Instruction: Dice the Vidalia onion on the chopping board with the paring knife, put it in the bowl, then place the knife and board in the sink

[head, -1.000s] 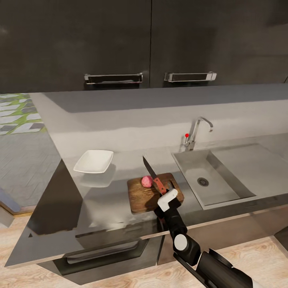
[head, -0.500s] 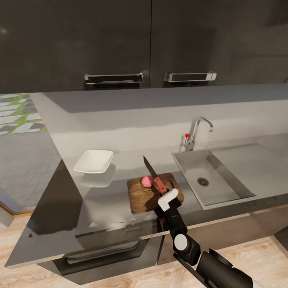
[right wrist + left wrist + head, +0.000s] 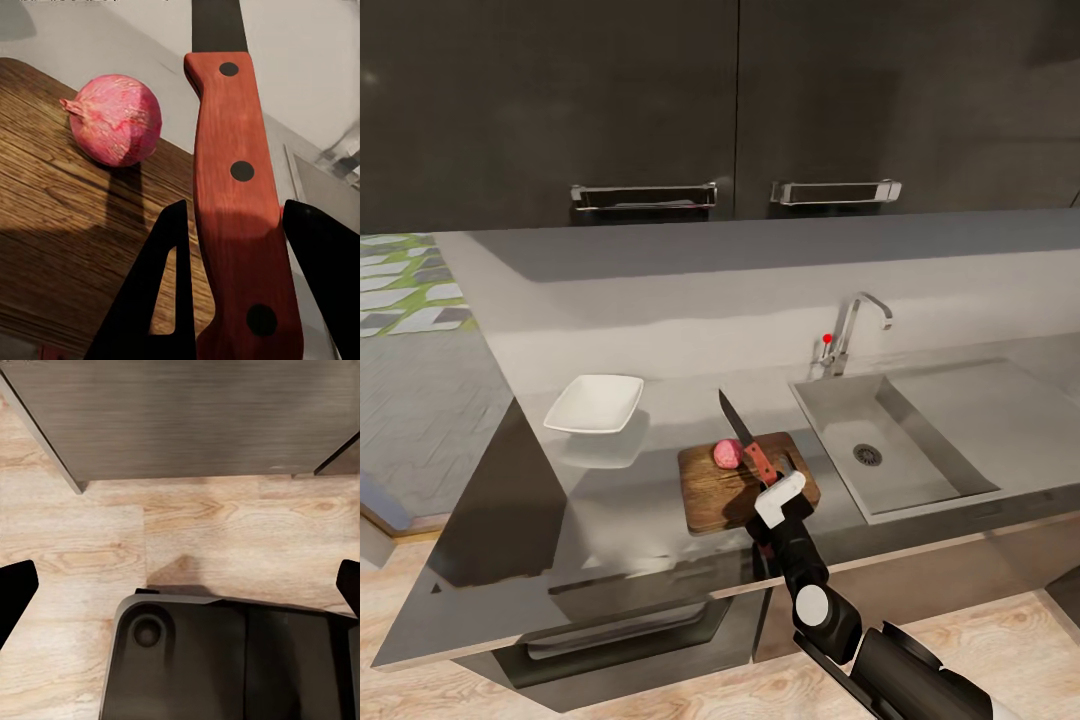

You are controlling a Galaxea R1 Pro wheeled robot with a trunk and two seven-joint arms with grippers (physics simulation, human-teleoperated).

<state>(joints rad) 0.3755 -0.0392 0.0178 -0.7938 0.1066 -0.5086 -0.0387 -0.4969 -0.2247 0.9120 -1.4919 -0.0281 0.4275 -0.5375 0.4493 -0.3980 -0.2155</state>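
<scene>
The pinkish-red Vidalia onion (image 3: 727, 453) (image 3: 114, 118) sits whole on the far part of the dark wooden chopping board (image 3: 710, 497) (image 3: 45, 195). My right gripper (image 3: 766, 479) (image 3: 234, 207) is shut on the red-orange handle of the paring knife (image 3: 746, 442) (image 3: 236, 187). The dark blade points away from me, just right of the onion, above the board. The white bowl (image 3: 595, 403) stands to the board's far left on the grey countertop (image 3: 610, 505). The steel sink (image 3: 830, 412) lies right of the board. My left gripper (image 3: 184, 585) hangs open over the floor.
A chrome tap (image 3: 857, 323) with a red dot rises behind the sink, and a drainboard (image 3: 1000, 400) extends to its right. Dark wall cabinets (image 3: 740, 100) hang above. In the left wrist view, wooden floor (image 3: 225, 532) and my dark base (image 3: 225, 660) lie below.
</scene>
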